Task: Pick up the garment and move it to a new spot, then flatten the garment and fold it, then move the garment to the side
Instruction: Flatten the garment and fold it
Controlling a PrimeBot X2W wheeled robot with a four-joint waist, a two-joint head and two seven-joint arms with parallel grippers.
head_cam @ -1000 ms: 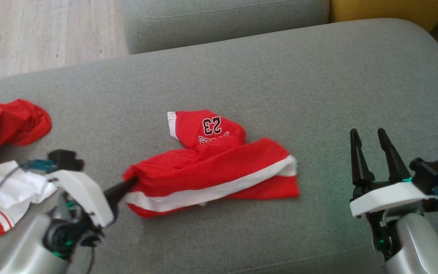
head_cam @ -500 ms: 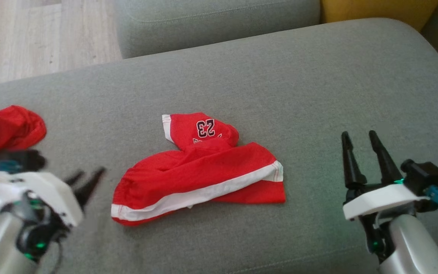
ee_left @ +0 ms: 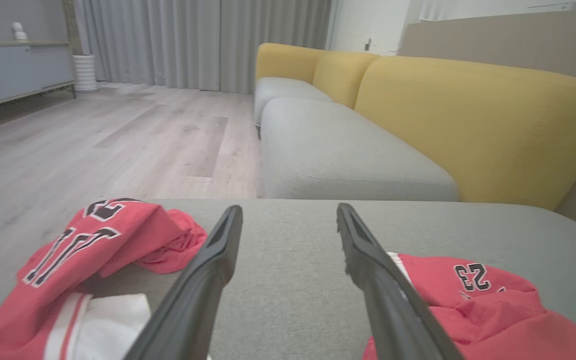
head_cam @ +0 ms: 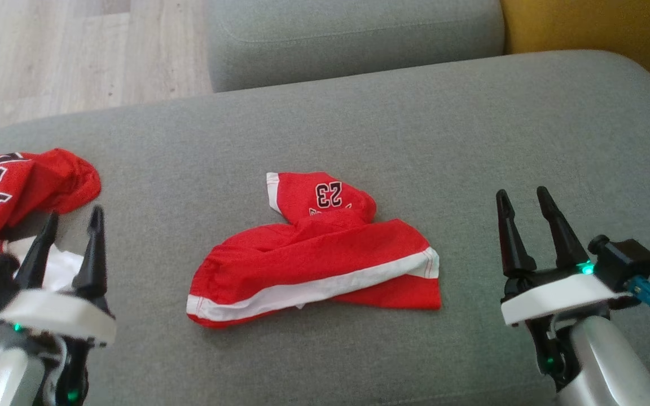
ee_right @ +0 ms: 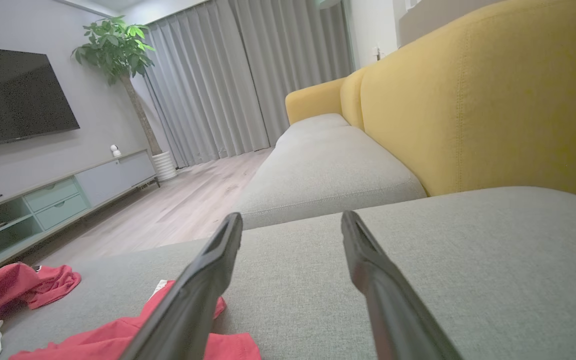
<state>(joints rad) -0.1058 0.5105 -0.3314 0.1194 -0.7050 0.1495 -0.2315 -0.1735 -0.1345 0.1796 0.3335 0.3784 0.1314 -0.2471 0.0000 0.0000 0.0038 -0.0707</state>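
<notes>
Garment (head_cam: pixel 313 254): red shorts with white trim. They are lying crumpled in the middle of the grey cushion (head_cam: pixel 471 129), between the two arms and touching neither. A part bearing the number 23 is bunching up at the far side. A white band (head_cam: pixel 313 286) is running along the near edge.

The left gripper (head_cam: pixel 74 214) is hovering at the near left, fingers spread wide, carrying nothing. The right gripper (head_cam: pixel 521 193) is hovering at the near right, well apart from the cloth, fingers likewise spread and empty.

Handling, judged: the fabric is looking thin, light and limp, with no stiffness. It will likely be sagging from any single pinch and may be slipping between narrow fingers. The best holds appear to be the stitched ends of the white band, left end for the left arm and right corner for the right, so the cloth is stretching flat between them. The layers are overlapping, so a pinch may be catching one layer alone.

Surface: woven grey upholstery, soft, probably dragging on cloth slid across it. A red jersey (head_cam: pixel 20 180) and a white cloth (head_cam: pixel 65 265) are lying heaped at the cushion's left end, beside the left gripper.

Room: wooden floor (head_cam: pixel 48 56), second grey cushion (head_cam: pixel 353 34), yellow backrest (ee_right: pixel 468 100), grey curtains (ee_left: pixel 193 40), television (ee_right: pixel 13 100), potted plant (ee_right: pixel 118 50).
</notes>
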